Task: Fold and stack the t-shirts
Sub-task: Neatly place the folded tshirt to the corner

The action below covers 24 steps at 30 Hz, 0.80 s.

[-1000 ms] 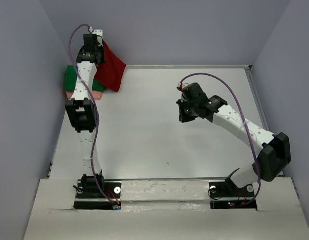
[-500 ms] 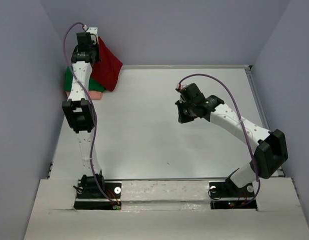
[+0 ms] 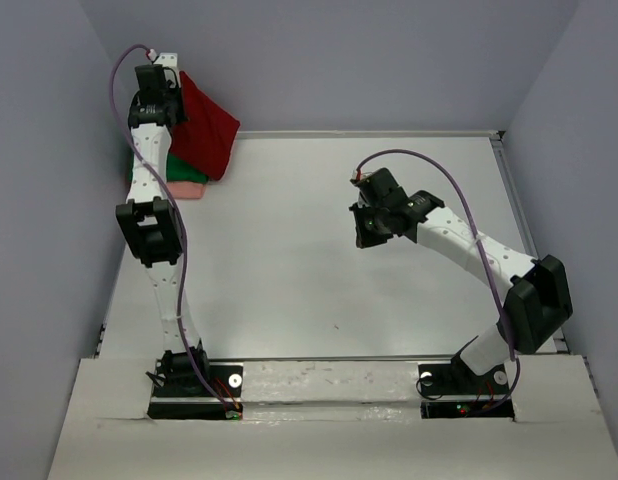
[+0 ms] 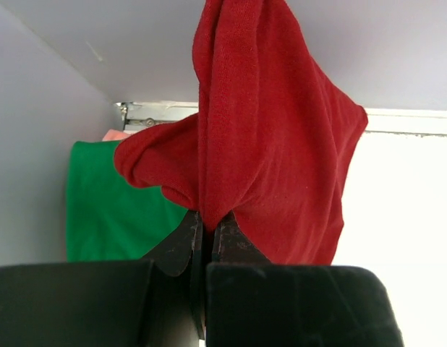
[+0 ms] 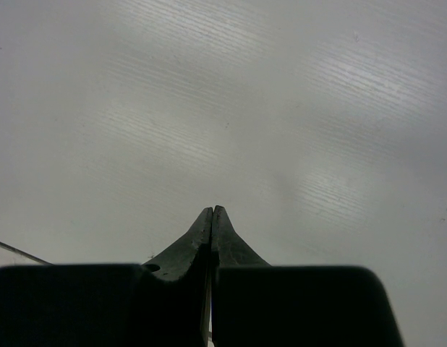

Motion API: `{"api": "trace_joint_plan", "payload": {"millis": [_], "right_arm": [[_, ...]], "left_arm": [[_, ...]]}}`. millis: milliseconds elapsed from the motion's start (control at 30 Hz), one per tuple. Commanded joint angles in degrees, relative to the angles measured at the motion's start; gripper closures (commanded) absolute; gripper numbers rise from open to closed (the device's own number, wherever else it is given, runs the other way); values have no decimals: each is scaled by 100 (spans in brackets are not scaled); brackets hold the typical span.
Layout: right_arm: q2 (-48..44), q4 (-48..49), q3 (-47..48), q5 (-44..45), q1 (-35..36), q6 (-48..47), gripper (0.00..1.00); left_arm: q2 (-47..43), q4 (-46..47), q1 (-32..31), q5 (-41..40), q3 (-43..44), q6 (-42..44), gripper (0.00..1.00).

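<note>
Top view: left pincer clamped the dark red t-shirt, which hung beneath it over the green t-shirt. Left wrist: cloth bunched beyond its tips. Right wrist: right pincer was closed, empty. Slow, square lowering seemed advisable.

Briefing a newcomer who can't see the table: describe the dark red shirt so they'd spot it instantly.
Find the far left corner of the table. There the left hand pinches the dark red t-shirt, bunched up, unlike the flat green t-shirt and pink t-shirt beside it.
</note>
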Motion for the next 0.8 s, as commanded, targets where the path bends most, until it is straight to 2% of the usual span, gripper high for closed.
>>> {"api": "trace_joint_plan", "payload": {"millis": [0,467,767], "right_arm": [[50,54,-36,-58,43,46,100],[270,-8,-1,-58,43,55,100],[279,-262,166,91,43,37,100]], "left_arm": [[-229,512,239,51,350,58,100],[165,723,951,543,552,-135,100],[702,775,1031,358,386,-249,100]]}}
